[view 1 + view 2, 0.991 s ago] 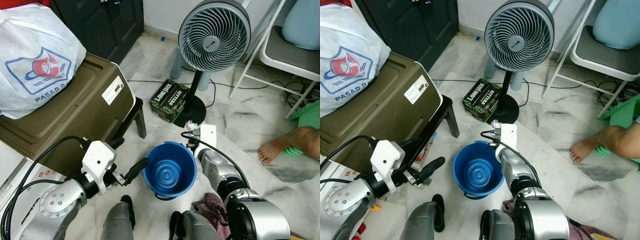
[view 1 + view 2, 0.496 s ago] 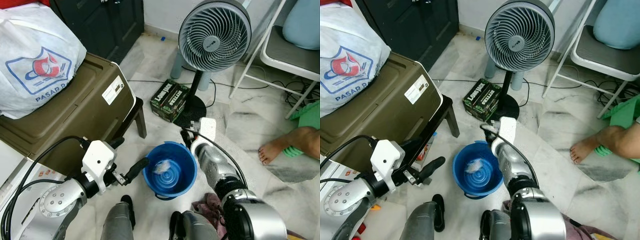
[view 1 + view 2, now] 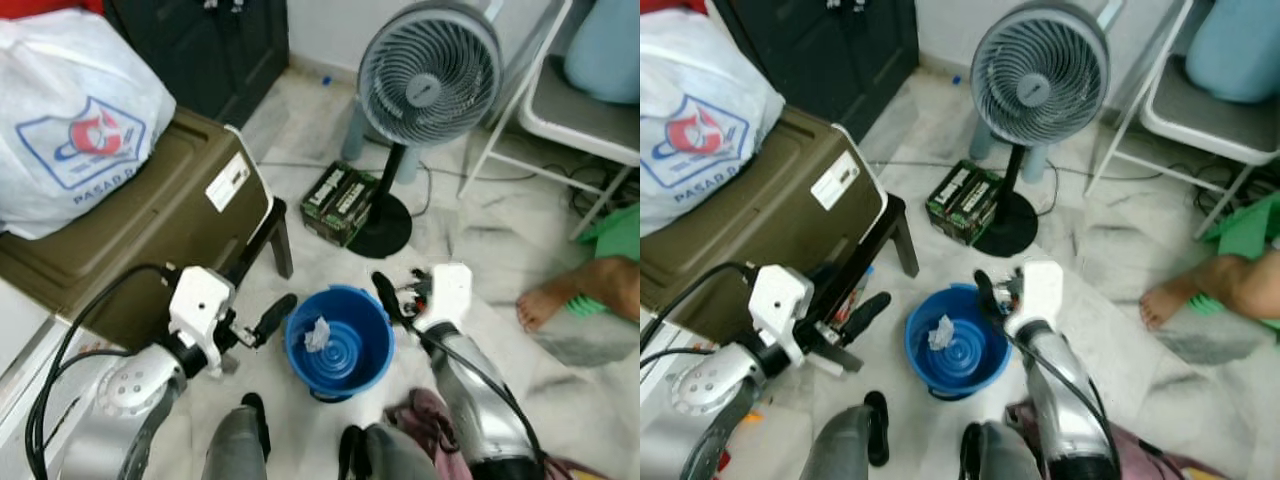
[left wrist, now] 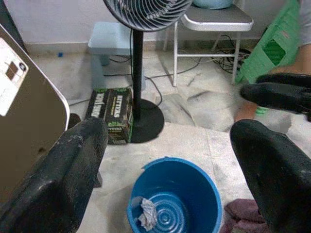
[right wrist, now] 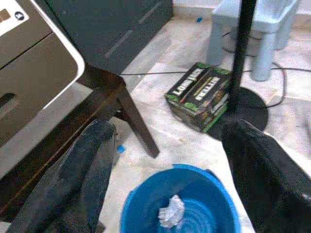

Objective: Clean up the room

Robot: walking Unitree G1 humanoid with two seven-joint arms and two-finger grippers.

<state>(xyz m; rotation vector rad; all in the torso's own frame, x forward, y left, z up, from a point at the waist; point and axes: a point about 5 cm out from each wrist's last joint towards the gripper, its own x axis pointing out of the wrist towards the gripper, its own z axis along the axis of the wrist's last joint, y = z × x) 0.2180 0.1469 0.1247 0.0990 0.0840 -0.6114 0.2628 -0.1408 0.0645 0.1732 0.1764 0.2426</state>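
A blue bucket (image 3: 345,372) stands on the marble floor between my two arms, with a crumpled white paper wad (image 3: 317,333) lying inside it. In the wrist views the wad (image 5: 169,211) rests on the bucket's ribbed bottom. My left gripper (image 3: 275,310) hovers just left of the bucket's rim, open and empty. My right gripper (image 3: 395,292) hangs beside the rim on the right, open, with nothing between its fingers (image 5: 92,160).
A standing fan (image 3: 430,70) and a green-black carton (image 3: 340,203) are behind the bucket. A brown bin (image 3: 140,230) with a white bag (image 3: 80,110) fills the left. A person's foot (image 3: 575,295) is at right; a pink cloth (image 3: 420,415) lies by my feet.
The paper wad dropped from my right gripper into the bucket, which was empty a second ago. The right gripper has drawn back to the right of the rim.
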